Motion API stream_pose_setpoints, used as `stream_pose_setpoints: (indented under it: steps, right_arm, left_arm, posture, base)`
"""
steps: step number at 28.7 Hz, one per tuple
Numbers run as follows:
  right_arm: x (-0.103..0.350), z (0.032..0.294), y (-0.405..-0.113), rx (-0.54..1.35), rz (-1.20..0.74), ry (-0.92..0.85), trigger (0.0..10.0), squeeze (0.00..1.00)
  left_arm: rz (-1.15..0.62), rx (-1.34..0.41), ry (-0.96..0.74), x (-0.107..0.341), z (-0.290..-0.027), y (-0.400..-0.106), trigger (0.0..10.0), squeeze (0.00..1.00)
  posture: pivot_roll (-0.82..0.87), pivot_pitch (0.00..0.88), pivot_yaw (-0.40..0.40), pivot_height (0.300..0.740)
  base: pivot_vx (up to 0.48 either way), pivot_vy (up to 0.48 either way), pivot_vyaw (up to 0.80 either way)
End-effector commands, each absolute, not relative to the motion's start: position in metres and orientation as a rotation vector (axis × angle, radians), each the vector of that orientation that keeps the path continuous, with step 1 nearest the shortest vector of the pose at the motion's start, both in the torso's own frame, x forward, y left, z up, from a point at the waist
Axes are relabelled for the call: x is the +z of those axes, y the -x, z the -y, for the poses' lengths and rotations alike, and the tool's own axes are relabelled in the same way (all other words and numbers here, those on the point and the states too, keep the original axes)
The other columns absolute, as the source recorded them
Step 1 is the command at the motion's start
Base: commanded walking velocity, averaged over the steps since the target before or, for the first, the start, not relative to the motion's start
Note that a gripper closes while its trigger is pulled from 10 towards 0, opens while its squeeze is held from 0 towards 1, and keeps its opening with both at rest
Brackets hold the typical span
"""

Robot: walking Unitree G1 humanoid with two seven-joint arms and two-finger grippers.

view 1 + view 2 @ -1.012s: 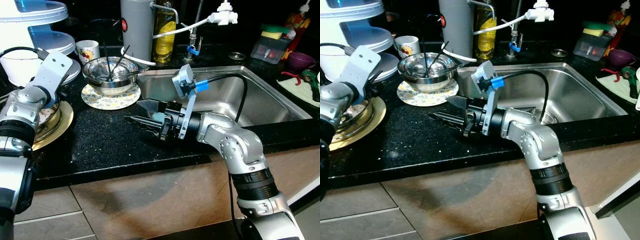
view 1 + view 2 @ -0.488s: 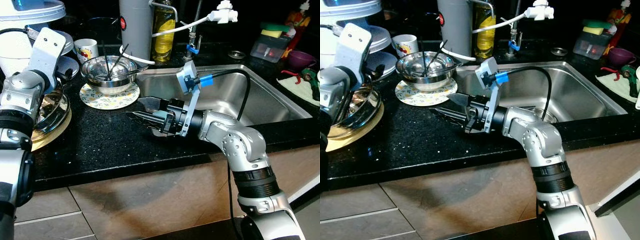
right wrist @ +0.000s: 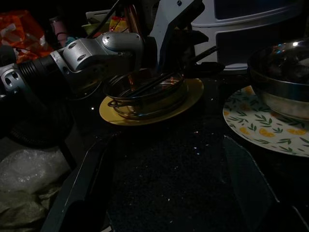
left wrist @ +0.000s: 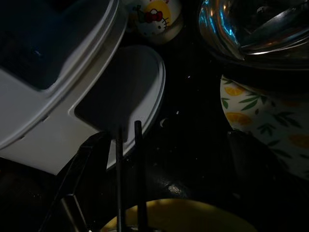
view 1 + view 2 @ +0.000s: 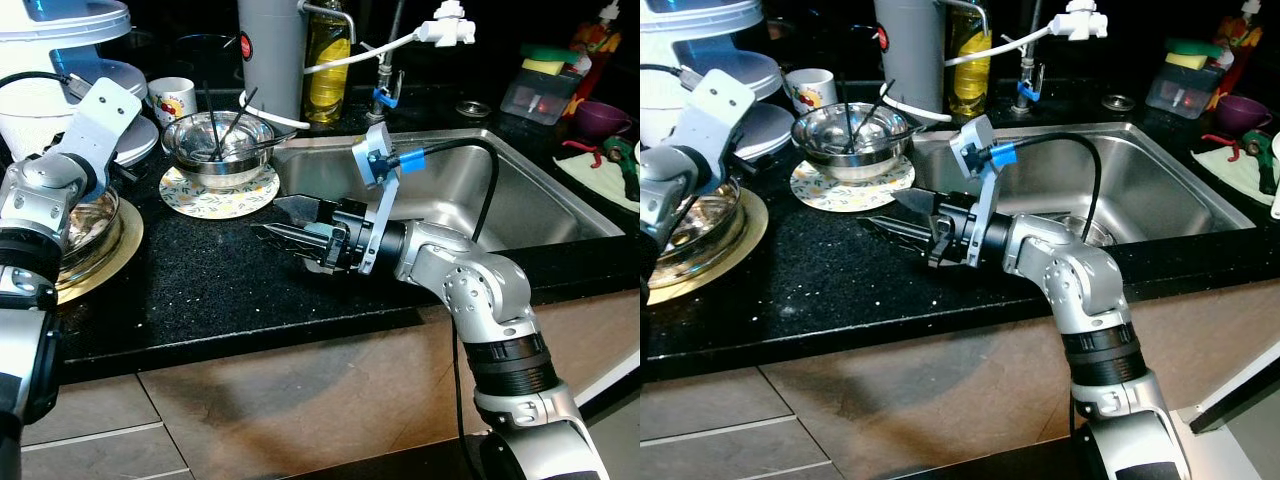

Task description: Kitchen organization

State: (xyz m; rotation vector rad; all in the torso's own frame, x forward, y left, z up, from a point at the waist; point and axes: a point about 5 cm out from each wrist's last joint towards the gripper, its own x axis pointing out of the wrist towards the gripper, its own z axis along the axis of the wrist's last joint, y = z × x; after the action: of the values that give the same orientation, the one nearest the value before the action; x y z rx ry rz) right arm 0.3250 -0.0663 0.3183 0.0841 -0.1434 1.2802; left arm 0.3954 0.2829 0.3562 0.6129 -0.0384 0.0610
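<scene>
Left eye view: left pincer point(image 3: 193, 65) over metal pan point(image 5: 85, 225) on yellow plate point(image 5: 110, 262); left wrist view shows fingers open around two thin dark chopsticks point(image 4: 128, 179). Beyond and right of it, steel bowl point(image 5: 222, 147) on patterned plate point(image 5: 222, 195), white mug point(image 5: 177, 98) behind. Right pincer point(image 5: 285, 230) low above black table point(image 5: 200, 290), fingers spread, holding nothing, sink point(image 5: 530, 200) behind its arm.

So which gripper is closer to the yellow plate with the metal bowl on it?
Left. The left gripper is right over the yellow plate, open around two thin black sticks resting in its metal bowl. The right gripper hovers over bare counter, beside the sink.
</scene>
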Motion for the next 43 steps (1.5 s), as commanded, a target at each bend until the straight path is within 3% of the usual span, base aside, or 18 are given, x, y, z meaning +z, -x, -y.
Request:
stream_pose_setpoints:
  steps: [1,11,17,26,35,36,39,41,42,43]
  right_arm:
    - [0.319,0.068,-0.325,1.284,0.142,-0.093,10.0,0.00]
    - [0.322,0.069,-0.324,1.284,0.146,-0.072,10.0,0.00]
    - [0.325,0.070,-0.322,1.278,0.157,-0.070,10.0,0.00]
    - [0.326,0.075,-0.321,1.266,0.164,-0.071,10.0,0.00]
    - [0.327,0.073,-0.321,1.274,0.165,-0.076,10.0,0.00]
    - [0.327,0.073,-0.321,1.275,0.165,-0.076,10.0,0.00]
    - [0.328,0.074,-0.320,1.275,0.164,-0.075,10.0,0.00]
    - [0.328,0.075,-0.320,1.274,0.163,-0.076,10.0,0.00]
    - [0.327,0.075,-0.320,1.273,0.162,-0.076,10.0,0.00]
    - [0.327,0.075,-0.320,1.275,0.160,-0.077,10.0,0.00]
  left_arm:
    - [0.027,0.075,-0.579,0.356,-0.287,-0.394,10.0,0.00]
    - [-0.014,0.160,-0.380,0.342,-0.287,-0.399,10.0,0.00]
    - [-0.089,0.228,-0.415,0.347,-0.295,-0.395,10.0,0.00]
    - [-0.030,0.114,-0.385,0.382,-0.309,-0.373,10.0,0.00]
    - [-0.093,0.141,-0.400,0.385,-0.322,-0.358,10.0,0.00]
    - [-0.103,0.145,-0.415,0.386,-0.324,-0.353,10.0,0.59]
    - [-0.132,0.139,-0.449,0.391,-0.331,-0.339,10.0,0.98]
    - [-0.146,0.139,-0.456,0.391,-0.335,-0.334,10.0,0.97]
    - [-0.160,0.138,-0.454,0.390,-0.337,-0.330,10.0,0.91]
    - [-0.178,0.130,-0.435,0.386,-0.339,-0.329,10.0,0.04]
  posture:
    - [0.00,0.193,-0.048,0.740]
    - [-0.01,0.178,-0.043,0.740]
    - [-0.02,0.182,-0.034,0.740]
    - [-0.02,0.179,-0.028,0.740]
    - [-0.01,0.176,-0.039,0.740]
    - [-0.01,0.177,-0.035,0.740]
    - [-0.01,0.177,-0.030,0.740]
    - [-0.01,0.177,-0.030,0.740]
    - [-0.01,0.177,-0.030,0.740]
    - [-0.01,0.177,-0.030,0.740]
  base:
    - [0.000,0.000,0.00]
    - [0.000,0.000,0.00]
    - [0.000,0.000,0.00]
    - [0.000,0.000,0.00]
    - [0.000,0.000,0.00]
    - [0.000,0.000,0.00]
    - [0.000,0.000,0.00]
    - [0.000,0.000,0.00]
    - [0.000,0.000,0.00]
    - [0.000,0.000,0.00]
